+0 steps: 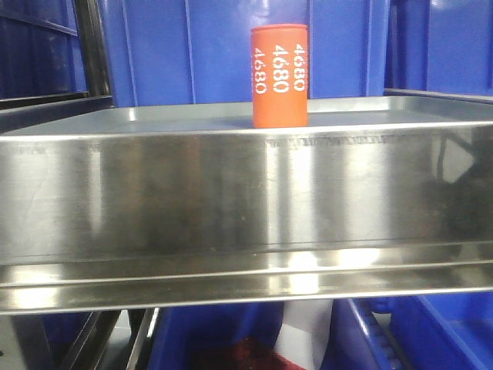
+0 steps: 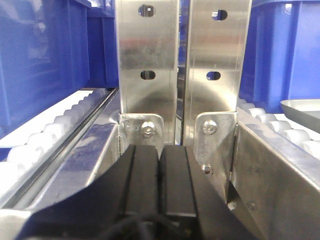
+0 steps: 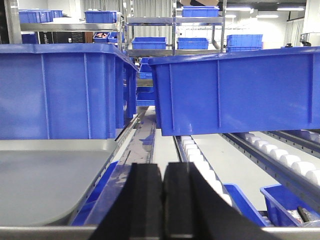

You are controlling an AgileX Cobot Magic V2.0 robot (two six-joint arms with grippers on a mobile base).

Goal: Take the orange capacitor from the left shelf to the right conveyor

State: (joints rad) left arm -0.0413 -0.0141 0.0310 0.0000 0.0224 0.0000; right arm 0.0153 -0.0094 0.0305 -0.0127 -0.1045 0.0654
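Blue bins (image 1: 192, 46) behind left shelf (image 1: 231, 193); orange capacitor (image 1: 280, 75) upright on it; left claw (image 2: 159, 152) and right claw (image 3: 163, 170) level, closed empty, away from it.

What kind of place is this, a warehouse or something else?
Probably a factory or warehouse parts-handling area: blue plastic bins sit on metal racks, white roller tracks run beneath, and a stainless-steel shelf holds an orange capacitor marked 4680.

Orange capacitor (image 1: 279, 75) — white "4680" numerals
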